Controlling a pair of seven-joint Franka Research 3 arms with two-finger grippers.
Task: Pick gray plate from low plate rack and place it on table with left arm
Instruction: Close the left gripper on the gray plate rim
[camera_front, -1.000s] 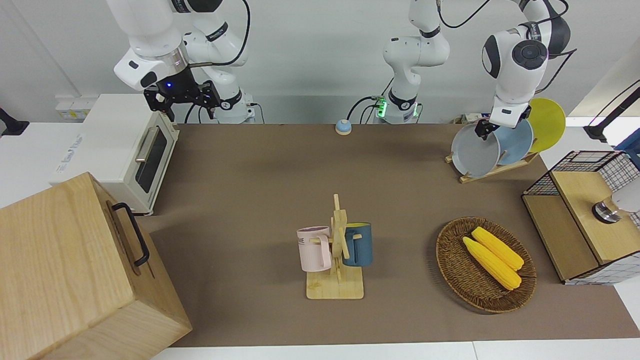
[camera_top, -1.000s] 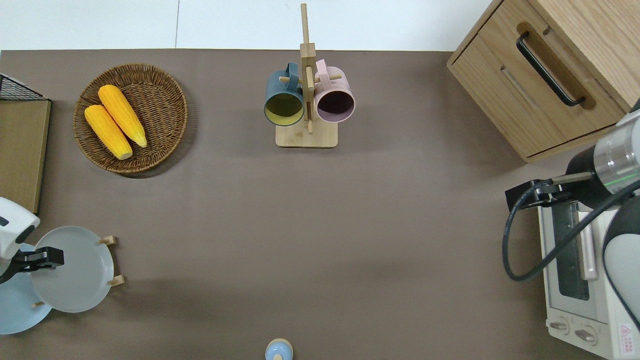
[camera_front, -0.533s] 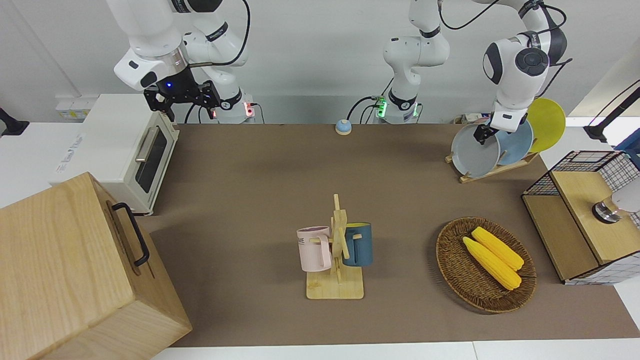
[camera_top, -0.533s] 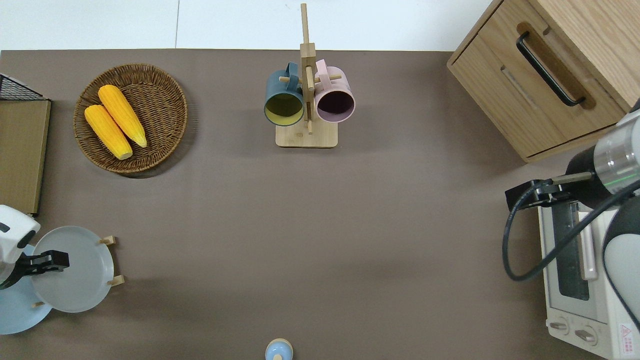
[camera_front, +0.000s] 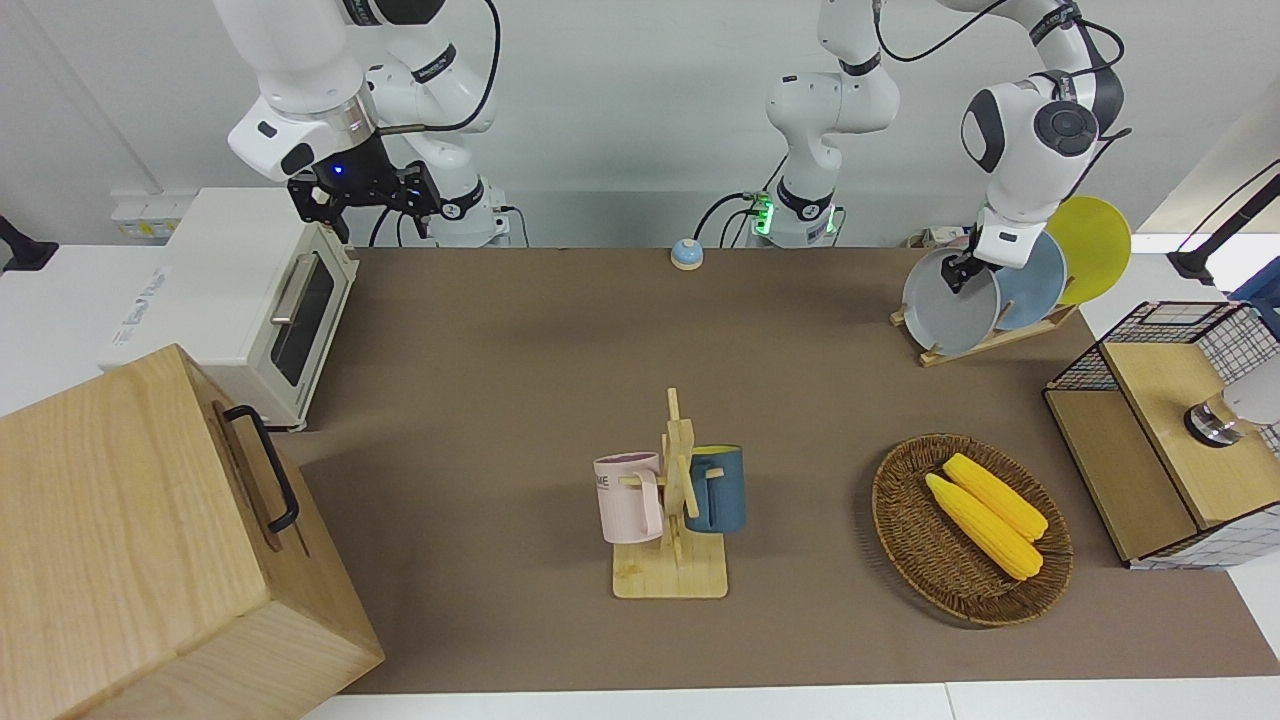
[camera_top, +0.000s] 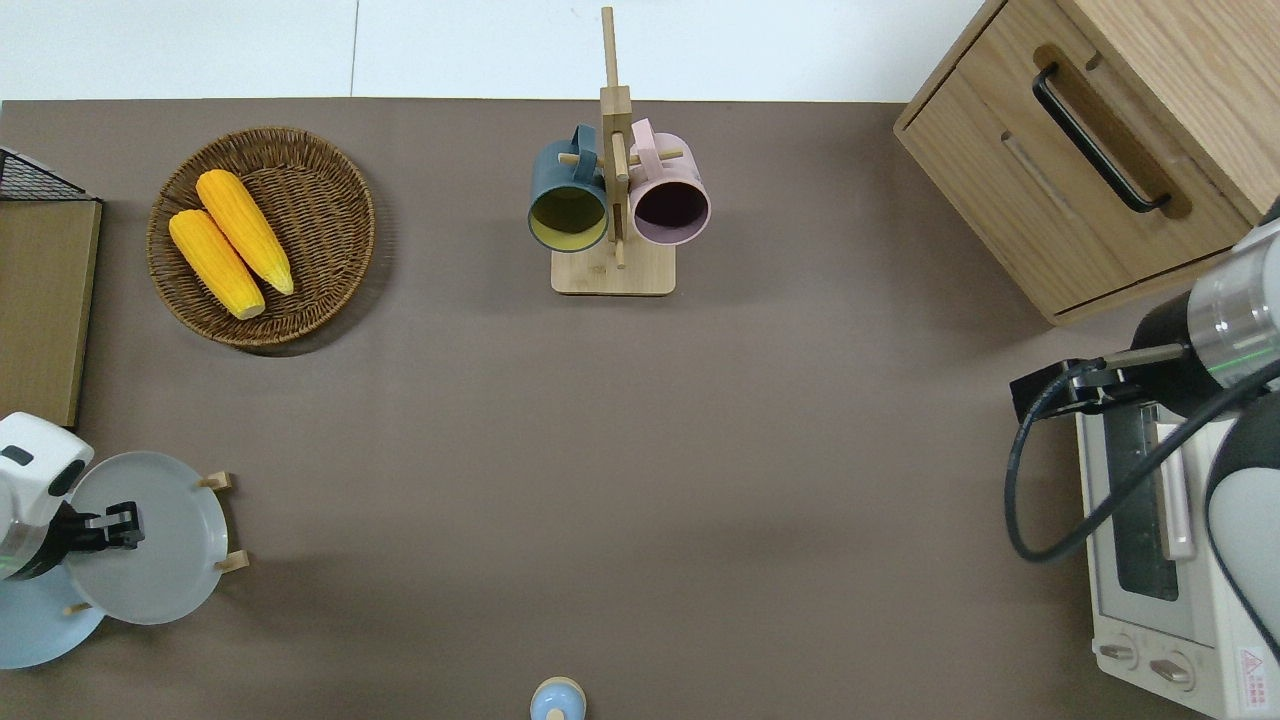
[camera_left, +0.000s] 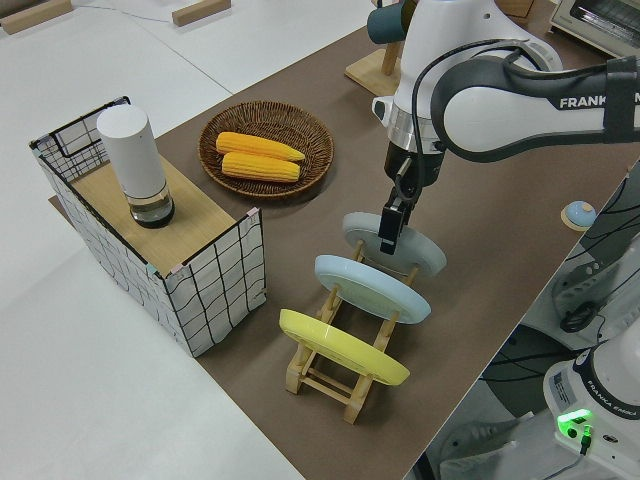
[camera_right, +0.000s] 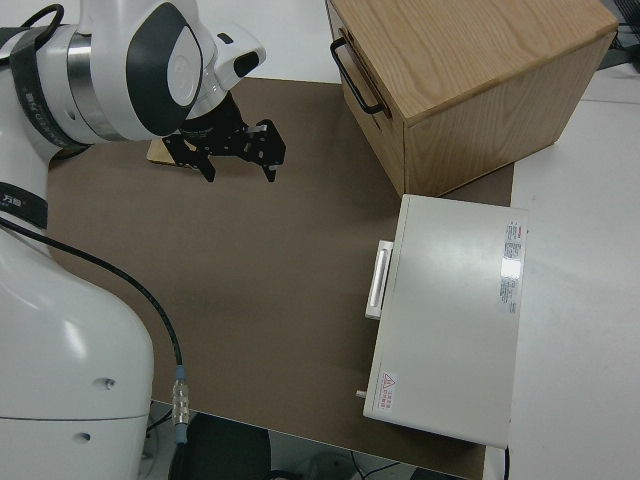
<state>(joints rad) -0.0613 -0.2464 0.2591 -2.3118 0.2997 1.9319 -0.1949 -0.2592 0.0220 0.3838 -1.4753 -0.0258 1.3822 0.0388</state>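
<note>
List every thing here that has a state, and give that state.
gray plate: standing in the low plate rack, left gripper at its rim.
light-blue plate: racked.
yellow plate: racked.
mugs: hanging on the stand.
corn cobs: lying in the basket.
oven: door shut.
right arm: parked.

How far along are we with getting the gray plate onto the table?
Early. The left gripper has reached the rim of the gray plate, which stands in the low plate rack. Whether it has gripped cannot be told. Lifting it out and setting it on the table remain. The right arm is parked.
</note>
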